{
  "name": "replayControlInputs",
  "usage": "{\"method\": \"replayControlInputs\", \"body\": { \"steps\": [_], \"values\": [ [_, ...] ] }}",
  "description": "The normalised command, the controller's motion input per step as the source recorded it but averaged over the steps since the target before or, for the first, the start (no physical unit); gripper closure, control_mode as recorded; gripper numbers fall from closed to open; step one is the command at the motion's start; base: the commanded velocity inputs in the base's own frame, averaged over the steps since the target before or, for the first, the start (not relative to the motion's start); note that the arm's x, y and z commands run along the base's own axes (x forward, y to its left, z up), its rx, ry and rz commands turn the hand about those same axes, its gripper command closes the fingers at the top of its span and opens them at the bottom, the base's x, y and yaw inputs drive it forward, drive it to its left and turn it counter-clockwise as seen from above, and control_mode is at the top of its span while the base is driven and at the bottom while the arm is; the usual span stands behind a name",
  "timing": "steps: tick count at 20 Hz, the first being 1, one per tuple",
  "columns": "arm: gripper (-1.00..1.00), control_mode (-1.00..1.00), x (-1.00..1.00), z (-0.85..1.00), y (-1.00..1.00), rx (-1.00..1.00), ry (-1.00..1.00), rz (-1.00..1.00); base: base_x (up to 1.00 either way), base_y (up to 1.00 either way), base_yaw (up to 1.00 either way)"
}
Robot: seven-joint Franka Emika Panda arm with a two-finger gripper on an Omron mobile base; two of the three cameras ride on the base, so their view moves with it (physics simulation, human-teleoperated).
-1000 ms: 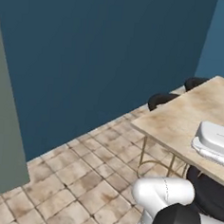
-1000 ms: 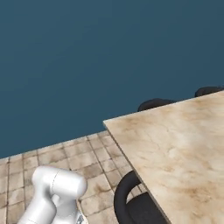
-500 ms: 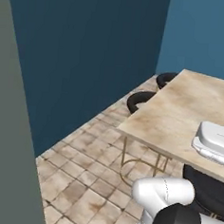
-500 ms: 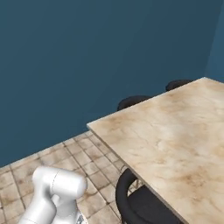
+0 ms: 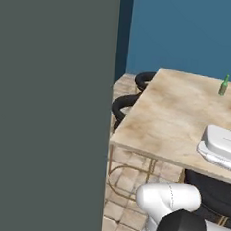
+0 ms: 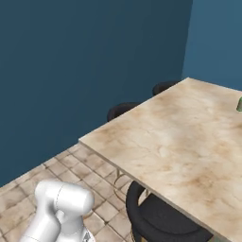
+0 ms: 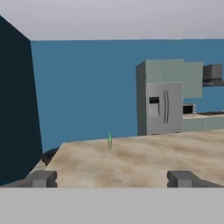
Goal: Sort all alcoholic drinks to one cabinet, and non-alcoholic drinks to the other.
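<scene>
White arm [image 5: 167, 202] low, fingers [image 7: 43, 179] spread wide, holding nothing.

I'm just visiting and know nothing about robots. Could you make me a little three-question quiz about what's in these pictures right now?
1. True or false: the green bottle stands upright on the table.
2. What is the hand doing? A) gripping the green bottle B) open and holding nothing C) closed on a chair
3. Fill in the missing word: in the hand view, the tall appliance behind the table, against the blue wall, is a ______.

Key:
1. True; it stands at the table's far side.
2. B; its two fingers are spread wide, with the bottle far beyond them.
3. Fridge.
</scene>
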Motion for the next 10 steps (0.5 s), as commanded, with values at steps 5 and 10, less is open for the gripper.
{"method": "replayControlInputs", "body": {
  "steps": [5, 10],
  "values": [
    [-1.0, 1.0, 0.0, 0.0, 0.0, 0.0, 0.0, 0.0, 0.5, 0.0, -0.41],
    [-1.0, 1.0, 0.0, 0.0, 0.0, 0.0, 0.0, 0.0, 0.45, 0.12, -0.43]
  ]
}}
